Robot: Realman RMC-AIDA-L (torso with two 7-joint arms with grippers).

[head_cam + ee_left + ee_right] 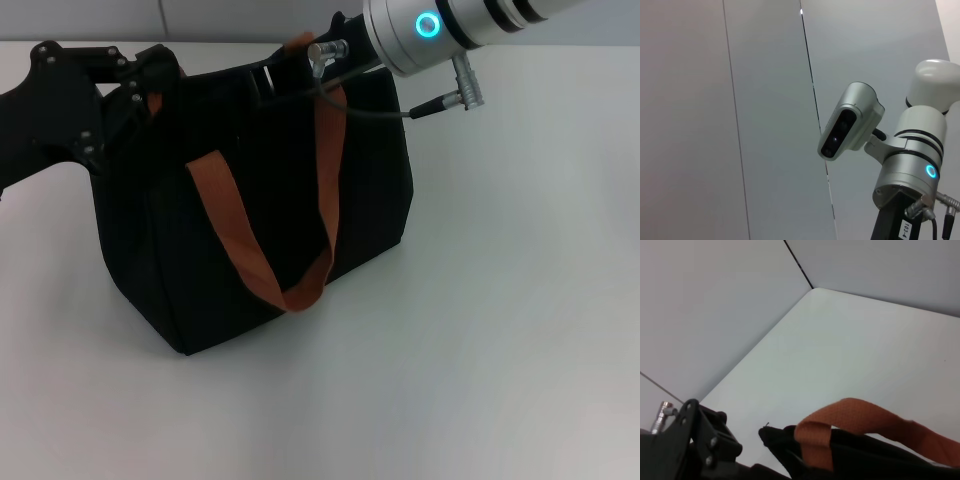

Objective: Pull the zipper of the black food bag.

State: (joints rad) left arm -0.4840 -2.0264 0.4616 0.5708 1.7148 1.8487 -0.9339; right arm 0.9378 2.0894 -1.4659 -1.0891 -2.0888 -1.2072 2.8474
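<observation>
1. The black food bag (pixel 250 220) is standing upright on the white surface (pixel 500 330), orange strap (pixel 240 240) hanging down its front.
2. Left gripper (pixel 140 90) is pressing at the bag's top left corner; right gripper (pixel 285 75) is reaching over its top edge.
3. Left gripper is nearly shut; cannot tell the right gripper's state; zipper hidden.

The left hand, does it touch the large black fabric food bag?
Touching. In the head view the left hand rests on the bag's top left corner, with no gap visible.

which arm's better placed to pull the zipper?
Hard to call; the zipper isn't visible. Leaning right: its hand sits over the black food bag top edge by the strap. The left hand is at the opposite top corner, seemingly bracing it.
</observation>
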